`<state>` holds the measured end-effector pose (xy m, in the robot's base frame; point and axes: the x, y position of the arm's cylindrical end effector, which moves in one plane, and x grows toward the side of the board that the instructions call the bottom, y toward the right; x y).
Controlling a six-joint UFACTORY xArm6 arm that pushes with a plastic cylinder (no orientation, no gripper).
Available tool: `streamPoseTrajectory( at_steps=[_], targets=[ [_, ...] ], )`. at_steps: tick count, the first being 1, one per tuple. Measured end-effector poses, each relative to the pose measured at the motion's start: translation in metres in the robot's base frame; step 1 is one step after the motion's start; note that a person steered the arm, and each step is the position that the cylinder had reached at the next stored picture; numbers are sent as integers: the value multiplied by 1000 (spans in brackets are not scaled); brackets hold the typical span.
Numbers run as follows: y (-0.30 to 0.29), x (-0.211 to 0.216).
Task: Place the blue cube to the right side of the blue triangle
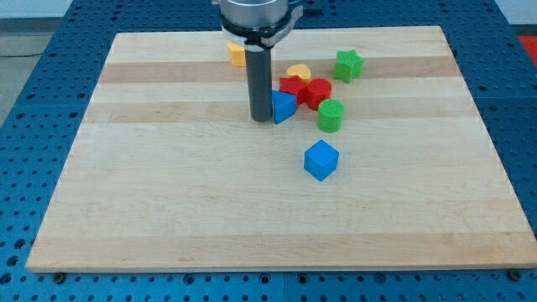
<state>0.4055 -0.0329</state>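
1. While the dark rod stands upright over the wooden board (168, 193), my tip (261, 120) rests on the wood just at 9 o'clock of the blue triangle (284, 106), so close that the two look to be touching, though I cannot tell for certain.
2. The arm ends in a bare rod, so nothing is grasped or clenched; the tip merely stands beside the triangle.
3. The blue cube (320, 160) sits alone on bare wood, at about 5 o'clock from the blue triangle and clearly apart from it.
4. From my tip, the blue cube lies at roughly 4 o'clock, with open board between them.
5. A green cylinder (331, 116) stands at 3 o'clock of the blue triangle, near it, and at 12 o'clock of the blue cube.
6. Two red blocks crowd the triangle's far side: a red block (318, 92) of round outline at 2 o'clock, and another red block (291, 85) at 12 o'clock; their exact shapes are hard to make out.
7. A yellow block (299, 72) with a rounded top sits just beyond the reds, touching or nearly so.
8. A green star (348, 65) lies at 2 o'clock of the cluster, apart from it.
9. An orange-yellow block (237, 54) is partly hidden behind the rod, at 11 o'clock of the triangle.
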Motion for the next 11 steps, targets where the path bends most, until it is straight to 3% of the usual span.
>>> streamPoseTrajectory(
  at_steps=[2, 3, 4, 7, 9, 10, 11],
  targets=[
    [-2, 86],
    [32, 121],
    [88, 128],
    [98, 79],
    [64, 100],
    [37, 97],
    [59, 71]
  ],
)
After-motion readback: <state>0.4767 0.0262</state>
